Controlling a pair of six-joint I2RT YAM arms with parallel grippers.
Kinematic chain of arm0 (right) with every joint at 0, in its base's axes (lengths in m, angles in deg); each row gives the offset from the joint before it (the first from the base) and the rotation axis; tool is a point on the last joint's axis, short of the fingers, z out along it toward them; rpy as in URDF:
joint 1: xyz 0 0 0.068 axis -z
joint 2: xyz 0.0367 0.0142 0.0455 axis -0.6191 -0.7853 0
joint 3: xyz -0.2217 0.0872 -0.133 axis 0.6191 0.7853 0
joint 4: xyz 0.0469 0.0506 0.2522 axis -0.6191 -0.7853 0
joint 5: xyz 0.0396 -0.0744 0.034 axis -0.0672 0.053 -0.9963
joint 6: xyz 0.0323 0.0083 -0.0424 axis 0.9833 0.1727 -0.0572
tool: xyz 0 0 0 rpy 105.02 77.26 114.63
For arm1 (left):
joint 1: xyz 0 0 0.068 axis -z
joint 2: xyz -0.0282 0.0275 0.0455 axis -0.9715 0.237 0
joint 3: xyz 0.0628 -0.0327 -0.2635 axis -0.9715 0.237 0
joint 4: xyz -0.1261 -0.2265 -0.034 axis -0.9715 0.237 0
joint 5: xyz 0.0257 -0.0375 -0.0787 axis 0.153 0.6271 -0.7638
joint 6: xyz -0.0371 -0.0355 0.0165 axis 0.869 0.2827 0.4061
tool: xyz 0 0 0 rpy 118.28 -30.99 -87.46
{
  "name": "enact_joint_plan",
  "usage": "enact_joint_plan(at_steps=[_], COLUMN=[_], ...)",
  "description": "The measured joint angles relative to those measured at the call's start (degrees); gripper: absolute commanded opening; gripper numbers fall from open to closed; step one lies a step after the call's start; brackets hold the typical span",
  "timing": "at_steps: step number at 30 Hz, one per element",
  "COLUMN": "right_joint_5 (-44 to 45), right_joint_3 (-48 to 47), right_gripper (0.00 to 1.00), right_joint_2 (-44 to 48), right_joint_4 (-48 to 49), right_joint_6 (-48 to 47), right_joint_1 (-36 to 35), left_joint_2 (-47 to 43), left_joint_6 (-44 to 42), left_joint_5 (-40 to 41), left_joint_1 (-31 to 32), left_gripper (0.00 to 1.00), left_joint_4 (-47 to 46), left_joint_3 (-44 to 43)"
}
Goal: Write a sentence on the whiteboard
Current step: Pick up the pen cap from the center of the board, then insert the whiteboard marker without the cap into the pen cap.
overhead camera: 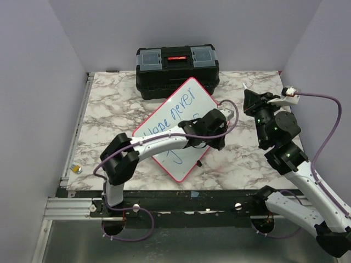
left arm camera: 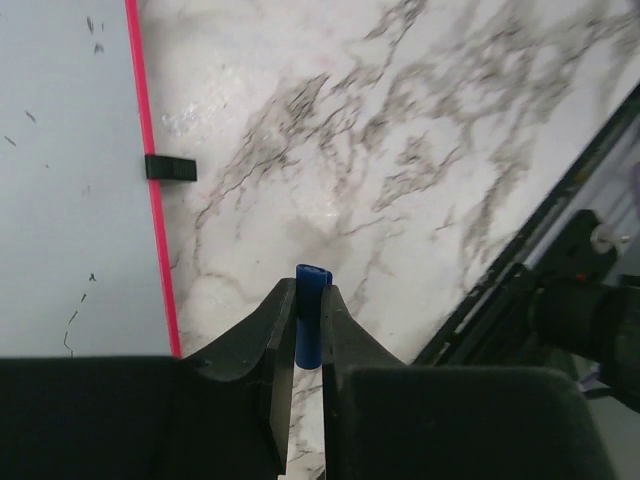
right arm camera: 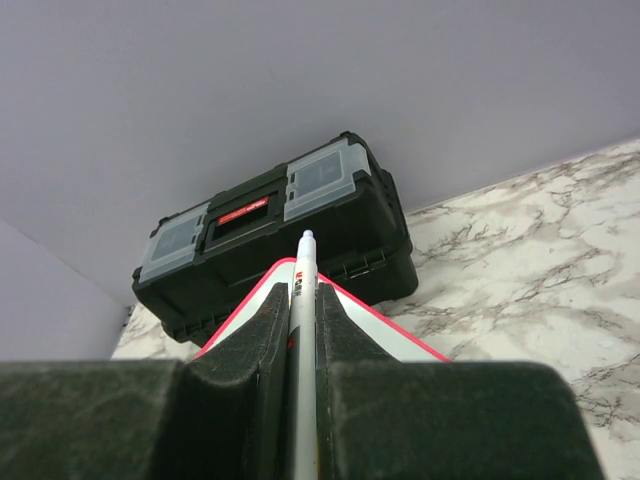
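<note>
The whiteboard, white with a red-pink frame, lies at an angle in the middle of the table and carries blue writing that begins "Hope never". My left gripper hangs over its near right edge, shut on a small blue pen cap. In the left wrist view the board's red edge and a black foot lie to the left of the jaws. My right gripper is raised to the right of the board, shut on a white marker that points towards the toolbox.
A black toolbox with grey lid compartments stands at the back, touching the whiteboard's far corner. A small yellow and silver object lies by the left rail. The table's front rail runs close to the left arm's base.
</note>
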Motion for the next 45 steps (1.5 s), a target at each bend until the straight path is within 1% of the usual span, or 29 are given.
enact_joint_plan(at_steps=[4,8,12,17,21,25,30,33,35,39,42,45], right_joint_5=[0.0,-0.02,-0.33,-2.62,-5.84,-11.04,-19.1,-24.33,-27.85,-33.92,-37.44,-40.11], right_joint_3=[0.0,0.0,0.0,0.0,0.02,0.02,0.02,0.0,0.0,-0.48,-0.52,-0.52], right_gripper=[0.01,0.01,0.01,0.01,0.01,0.01,0.01,0.01,0.01,0.01,0.01,0.01], right_joint_2=[0.15,0.33,0.35,0.37,0.26,-0.44,-2.21,-3.54,-4.57,-7.28,-9.2,-10.67], right_joint_4=[0.0,0.02,0.04,0.94,2.23,4.0,5.95,7.26,8.04,8.94,9.62,10.4], right_joint_6=[-0.04,-0.04,-0.04,-0.02,0.0,-0.09,-0.17,-0.52,-0.94,-1.73,-2.32,-2.82], right_joint_1=[0.0,0.0,0.0,0.0,0.0,0.0,0.0,0.0,0.0,0.0,0.0,-0.02], left_joint_2=[-6.08,-10.14,-13.44,-20.83,-27.26,-34.12,-37.16,-37.75,-38.21,-38.99,-39.63,-39.65], left_joint_6=[0.87,1.46,2.01,3.85,6.01,9.38,12.44,16.13,20.22,27.41,33.59,41.77], left_joint_5=[-2.12,-3.39,-3.54,-3.19,-1.36,0.2,0.46,0.07,0.35,2.36,4.85,7.96], left_joint_1=[-0.94,-2.56,-4.42,-8.26,-11.3,-15.12,-19.43,-22.21,-24.24,-26.53,-27.08,-27.69], left_gripper=[0.0,0.0,0.0,0.0,0.0,0.0,0.0,0.0,0.0,0.0,0.0,0.0], left_joint_4=[-3.06,-4.85,-5.16,-8.2,-12.48,-19.15,-25.05,-28.41,-29.94,-30.73,-27.17,-18.86], left_joint_3=[1.81,3.96,5.88,10.4,14.84,20.15,21.46,22.1,22.64,23.15,22.03,17.79])
